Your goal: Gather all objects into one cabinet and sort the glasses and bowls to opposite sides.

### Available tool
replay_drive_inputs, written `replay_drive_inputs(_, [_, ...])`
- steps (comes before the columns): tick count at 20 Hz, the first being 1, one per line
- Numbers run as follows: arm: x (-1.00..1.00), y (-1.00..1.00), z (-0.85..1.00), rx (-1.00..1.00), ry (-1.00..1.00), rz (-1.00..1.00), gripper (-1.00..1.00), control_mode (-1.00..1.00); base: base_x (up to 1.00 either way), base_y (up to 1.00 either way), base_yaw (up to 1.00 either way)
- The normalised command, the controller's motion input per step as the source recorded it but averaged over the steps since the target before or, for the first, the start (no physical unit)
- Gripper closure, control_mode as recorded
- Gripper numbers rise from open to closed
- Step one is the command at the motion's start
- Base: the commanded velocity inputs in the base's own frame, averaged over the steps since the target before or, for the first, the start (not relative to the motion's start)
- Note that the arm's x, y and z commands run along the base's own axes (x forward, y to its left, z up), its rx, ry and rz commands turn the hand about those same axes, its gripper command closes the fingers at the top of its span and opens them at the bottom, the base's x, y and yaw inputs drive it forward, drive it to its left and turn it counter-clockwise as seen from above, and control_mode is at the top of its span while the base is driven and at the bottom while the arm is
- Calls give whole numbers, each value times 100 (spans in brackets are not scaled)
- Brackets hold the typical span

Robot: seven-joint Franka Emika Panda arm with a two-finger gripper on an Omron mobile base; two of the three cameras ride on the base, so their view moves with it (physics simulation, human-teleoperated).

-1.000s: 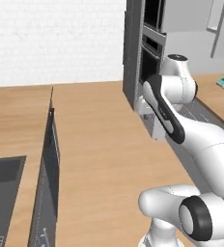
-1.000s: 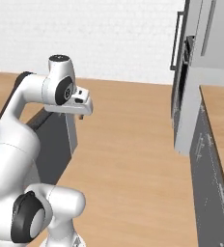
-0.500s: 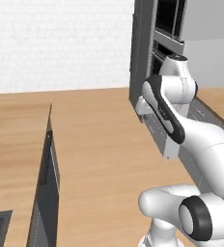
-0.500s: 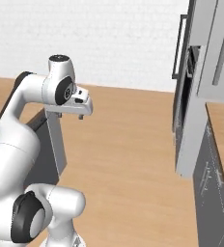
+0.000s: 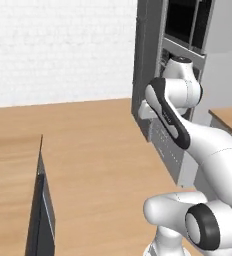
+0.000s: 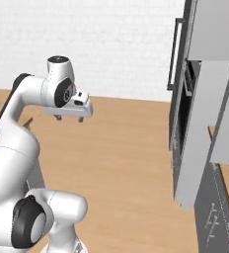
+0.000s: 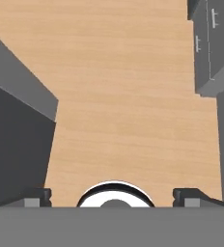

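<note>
My gripper point(image 6: 69, 118) hangs from the raised arm over the wooden floor, pointing down. In the hand view its two dark fingertips point(image 7: 37, 195) stand far apart with nothing between them, so it is open and empty. Below the hand lies bare wood floor point(image 7: 128, 106). The mug, the cup and both bowls are out of view. A tall grey unit with a long vertical bar handle point(image 6: 174, 54) rises at the right; I cannot tell whether it is the wall cabinet.
A tall grey column with a dark oven front point(image 5: 188, 25) stands just behind the arm. Grey drawer units point(image 6: 217, 222) sit low at the right, also seen as drawer fronts point(image 7: 213, 43). A dark counter edge point(image 5: 42, 200) runs along the left.
The whole picture has shifted in both base views: the base has driven and turned, bringing the tall grey units closer. The arm keeps the same pose and the gripper stays open.
</note>
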Motion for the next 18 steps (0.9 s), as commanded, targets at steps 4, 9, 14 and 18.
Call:
replay_drive_inputs(4, [0, 0, 0, 0, 0, 0, -100, 100, 100, -1, -51])
replay_drive_inputs(9, [0, 0, 0, 0, 0, 0, -100, 100, 85, 10, -71])
replay_drive_inputs(14, [0, 0, 0, 0, 0, 0, -100, 100, 54, 7, -82])
replay_drive_inputs(18, [0, 0, 0, 0, 0, 0, -100, 100, 32, 0, -83])
